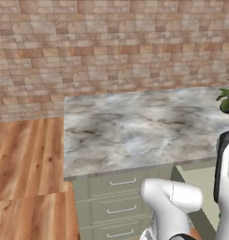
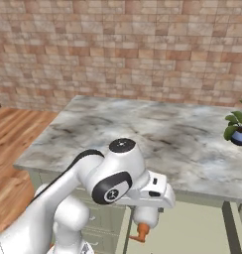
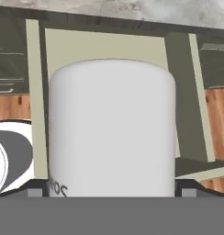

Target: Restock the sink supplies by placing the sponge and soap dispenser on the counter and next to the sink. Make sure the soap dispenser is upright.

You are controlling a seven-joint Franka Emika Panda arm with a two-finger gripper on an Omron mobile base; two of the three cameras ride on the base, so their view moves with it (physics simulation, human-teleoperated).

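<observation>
My gripper (image 2: 146,210) hangs low in front of the island, pointing down. The soap dispenser (image 2: 145,221) sits between its jaws, a pale bottle with its orange pump top pointing down, off the floor. In the hand view the pale bottle body (image 3: 112,128) runs away from the camera. My gripper (image 3: 112,193) has one dark fingertip close against each side of it, with the jaws standing wide. The pump is hidden behind the body there. The sponge and the sink are out of view.
A marble island top (image 1: 135,131) (image 2: 167,134) lies ahead, with a potted plant (image 1: 227,99) (image 2: 238,128) at its right end. Sage-green drawers (image 1: 116,197) sit under its left part, and a pale open drawer (image 3: 104,46) is beside them. Wood floor (image 1: 27,178) lies to the left.
</observation>
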